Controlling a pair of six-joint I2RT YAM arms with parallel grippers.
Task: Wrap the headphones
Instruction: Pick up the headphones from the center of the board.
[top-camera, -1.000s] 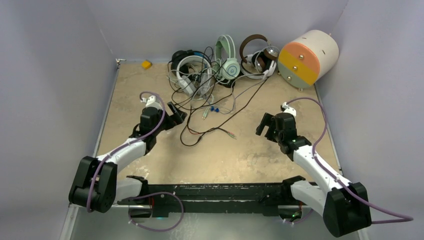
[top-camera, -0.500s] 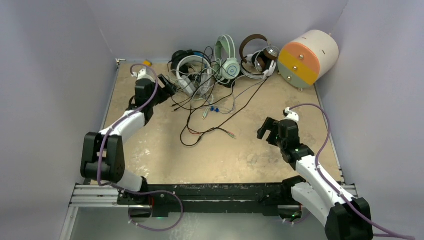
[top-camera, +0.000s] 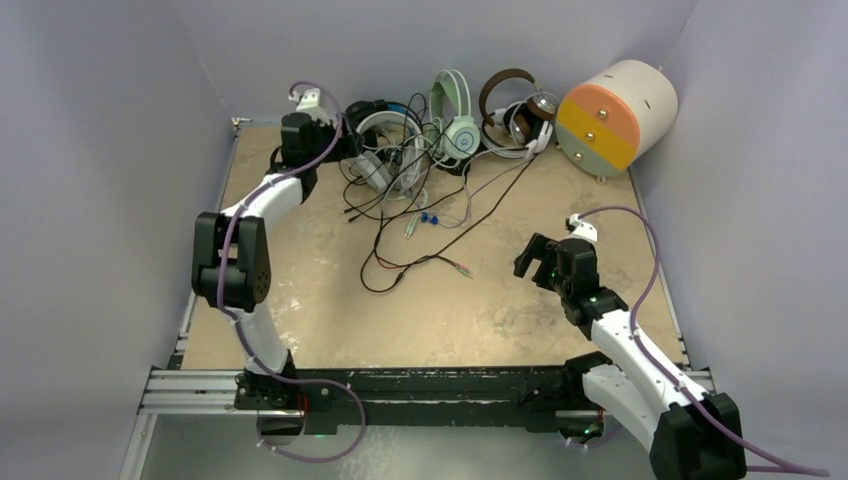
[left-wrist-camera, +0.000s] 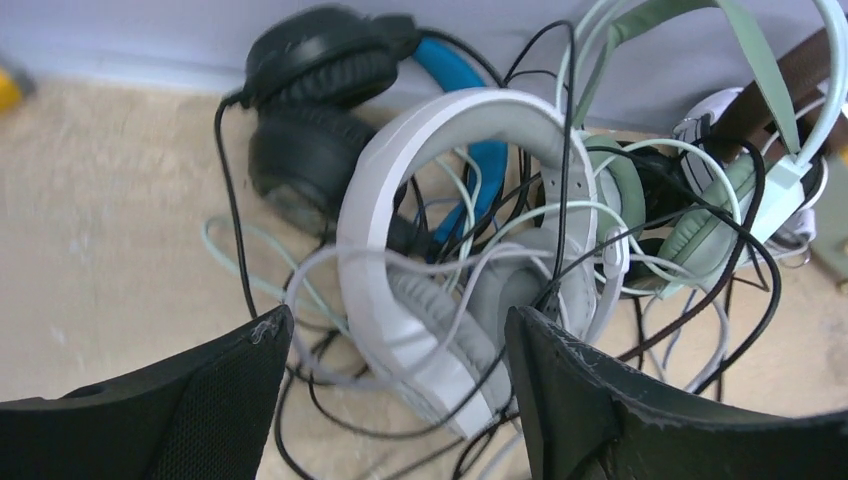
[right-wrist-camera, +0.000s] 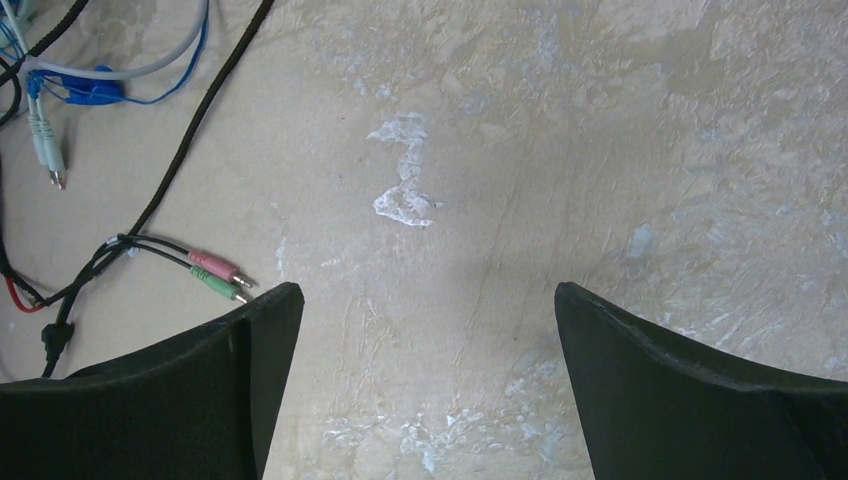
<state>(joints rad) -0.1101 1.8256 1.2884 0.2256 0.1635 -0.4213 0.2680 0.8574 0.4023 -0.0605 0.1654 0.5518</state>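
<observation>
Desk (top-camera: 300, 300): tan, mottled top w/ whitish scuffs, closed in by pale lilac walls (top-camera: 100, 150) on left, back and right. A metal rail (top-camera: 180, 385) runs along the near edge under the arm bases.

The headphones (top-camera: 440, 130) are piled at the far edge against the back wall, and their thin cables (top-camera: 400, 250) trail out toward mid-desk. A cream cylinder (top-camera: 620, 110) lies on its side in the far right corner, just right of the pile, orange-and-green face toward the desk. Can't tell if anything's inside it.

L arm (top-camera: 260, 200) reaches to the far left end of the pile. L jaws are spread apart and grip nothing. The L wrist cam shows the white-grey headset (left-wrist-camera: 440, 130) framed btw them and looped w/ cables. Behind it is a black headset (left-wrist-camera: 320, 60) w/ a blue band (left-wrist-camera: 450, 65), and to its right a mint-green headset (left-wrist-camera: 700, 230). Whether the fingers touch the white-grey one can't be told.

That cam also catches a yellow block (left-wrist-camera: 6, 88) at its left edge; from above, the arm covers that spot. Only the top view takes in the whole brown headset (top-camera: 505, 80).

R arm (top-camera: 610, 320) is mid-right, well apart from the pile. R jaws are fully wide over bare desk, holding nothing. The R wrist cam best resolves the pink and green plugs (right-wrist-camera: 215, 275) at a black cable's end.
</observation>
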